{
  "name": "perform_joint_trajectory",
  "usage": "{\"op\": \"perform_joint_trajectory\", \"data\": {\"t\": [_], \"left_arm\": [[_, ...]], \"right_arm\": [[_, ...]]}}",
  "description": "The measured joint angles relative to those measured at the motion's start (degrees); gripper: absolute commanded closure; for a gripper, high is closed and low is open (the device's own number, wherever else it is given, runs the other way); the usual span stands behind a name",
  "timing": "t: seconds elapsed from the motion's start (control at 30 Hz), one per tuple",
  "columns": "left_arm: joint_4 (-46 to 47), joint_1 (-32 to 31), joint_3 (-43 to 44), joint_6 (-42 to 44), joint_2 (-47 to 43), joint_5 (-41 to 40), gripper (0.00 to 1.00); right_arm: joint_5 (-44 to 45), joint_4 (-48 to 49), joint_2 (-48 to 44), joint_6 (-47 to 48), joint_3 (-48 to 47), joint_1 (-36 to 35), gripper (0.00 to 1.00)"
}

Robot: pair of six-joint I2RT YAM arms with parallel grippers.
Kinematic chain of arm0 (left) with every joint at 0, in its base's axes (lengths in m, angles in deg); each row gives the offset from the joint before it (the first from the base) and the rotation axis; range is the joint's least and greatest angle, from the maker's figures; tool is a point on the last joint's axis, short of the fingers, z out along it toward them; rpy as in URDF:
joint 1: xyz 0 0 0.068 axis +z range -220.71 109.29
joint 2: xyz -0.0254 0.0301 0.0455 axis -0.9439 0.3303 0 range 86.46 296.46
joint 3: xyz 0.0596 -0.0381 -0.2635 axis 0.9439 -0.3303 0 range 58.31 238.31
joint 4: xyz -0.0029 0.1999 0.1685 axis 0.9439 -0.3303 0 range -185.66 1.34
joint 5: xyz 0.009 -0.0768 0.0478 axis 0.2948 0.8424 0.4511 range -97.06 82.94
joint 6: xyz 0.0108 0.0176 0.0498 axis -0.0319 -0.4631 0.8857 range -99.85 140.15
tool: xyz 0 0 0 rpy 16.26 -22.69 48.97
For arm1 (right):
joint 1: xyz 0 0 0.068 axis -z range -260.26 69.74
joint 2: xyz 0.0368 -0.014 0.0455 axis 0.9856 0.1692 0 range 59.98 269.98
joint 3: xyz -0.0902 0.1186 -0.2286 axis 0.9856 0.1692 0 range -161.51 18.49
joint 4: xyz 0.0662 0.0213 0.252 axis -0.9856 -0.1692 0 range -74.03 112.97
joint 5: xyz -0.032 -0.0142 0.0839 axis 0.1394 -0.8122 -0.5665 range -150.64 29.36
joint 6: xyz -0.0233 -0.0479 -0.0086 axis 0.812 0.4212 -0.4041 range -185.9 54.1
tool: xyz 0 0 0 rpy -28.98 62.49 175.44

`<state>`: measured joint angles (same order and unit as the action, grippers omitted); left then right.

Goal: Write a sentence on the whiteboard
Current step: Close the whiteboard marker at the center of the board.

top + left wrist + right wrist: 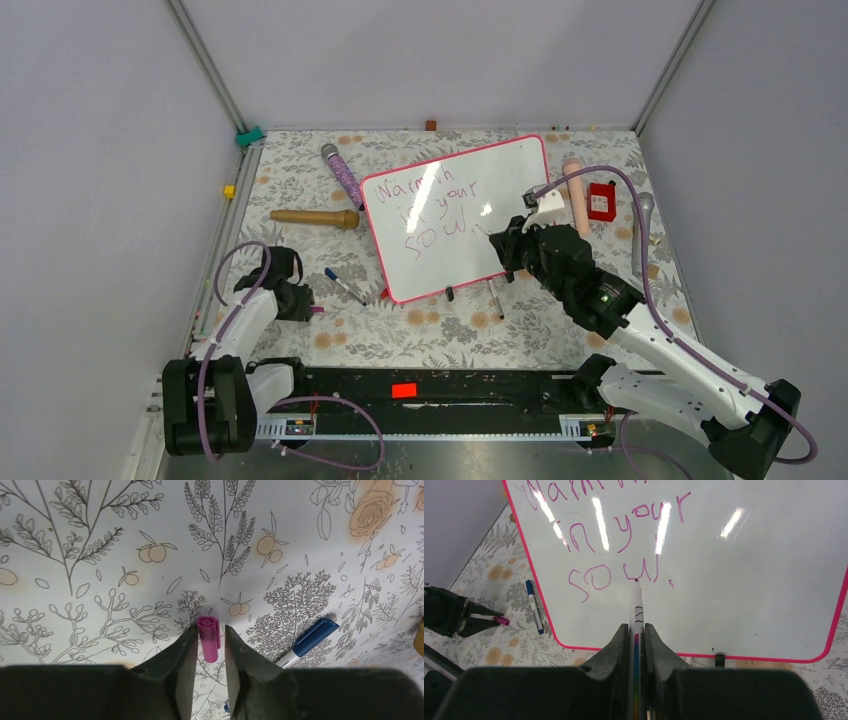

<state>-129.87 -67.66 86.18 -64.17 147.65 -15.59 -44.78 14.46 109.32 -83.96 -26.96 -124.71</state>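
Note:
The whiteboard (505,185) (749,580) lies tilted at the middle of the floral table, pink frame around it. The sentence (430,205) (614,545) reads "Warmth in your soul" in three pink lines. My right gripper (505,243) (637,627) is shut on a white marker (636,605), whose pink tip sits just under the "u" of "soul". My left gripper (308,306) (210,630) is low over the table at the left, jaws narrow around a pink marker cap (209,639). The left finger touches the cap and a thin gap shows at the right finger.
A blue-capped marker (343,287) (312,637) lies right of the left gripper. A wooden handle (315,217) and a purple wand (342,175) lie left of the board. A beige cylinder (576,195) and red box (601,201) lie right. A pen (495,298) lies below the board.

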Motion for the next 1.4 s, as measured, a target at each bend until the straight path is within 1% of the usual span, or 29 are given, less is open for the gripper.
{"op": "perform_joint_trajectory", "data": {"t": [0.03,0.07,0.17,0.23,0.33,0.4,0.5,0.57,0.63,0.77,0.93,1.03,1.17,1.4], "left_arm": [[0.5,0.0,-0.1,-0.3,0.2,0.1,0.97],[1.1,0.0,-0.3,-0.8,0.3,0.2,1.00],[4.4,0.0,-1.1,-0.7,0.1,1.1,1.00],[9.0,0.0,-3.3,0.5,-1.5,3.4,1.00],[16.2,0.0,-8.6,1.7,-6.9,8.5,1.00],[18.0,-0.1,-11.2,2.3,-11.9,11.9,1.00],[18.9,-0.1,-12.0,2.6,-19.8,15.4,1.00],[20.0,-0.1,-12.1,2.0,-24.9,17.4,1.00],[20.8,-0.1,-12.3,0.8,-29.6,19.3,1.00],[21.5,-0.1,-12.5,-2.1,-35.6,23.1,1.00],[21.6,-0.2,-12.5,-5.9,-38.6,27.6,1.00],[21.2,-0.2,-12.1,-7.5,-39.2,29.4,1.00],[21.1,-0.2,-10.7,-8.7,-39.4,30.7,1.00],[20.9,-0.2,-9.9,-10.0,-39.4,31.4,1.00]], "right_arm": [[0.0,0.0,0.0,0.0,0.0,0.0,1.00],[0.0,0.0,0.0,0.0,0.0,0.0,1.00],[-0.5,0.0,0.2,-0.3,0.0,0.0,1.00],[-1.7,0.0,0.3,-0.4,0.0,0.0,1.00],[-5.5,1.3,0.3,-0.5,0.5,0.0,1.00],[-9.3,3.5,0.3,-0.9,1.6,0.0,1.00],[-15.1,8.4,0.5,-1.8,4.0,-0.7,1.00],[-17.0,11.4,1.4,-1.9,5.2,-2.9,1.00],[-17.3,14.3,3.3,-1.6,5.8,-6.6,1.00],[-17.7,21.2,9.0,-1.2,6.1,-14.0,1.00],[-15.4,27.3,15.6,-0.9,6.1,-18.9,1.00],[-13.7,29.2,19.0,-0.4,5.7,-20.8,1.00],[-12.0,31.1,21.9,0.2,3.9,-21.5,1.00],[-9.3,34.1,24.0,2.2,1.0,-21.7,1.00]]}}
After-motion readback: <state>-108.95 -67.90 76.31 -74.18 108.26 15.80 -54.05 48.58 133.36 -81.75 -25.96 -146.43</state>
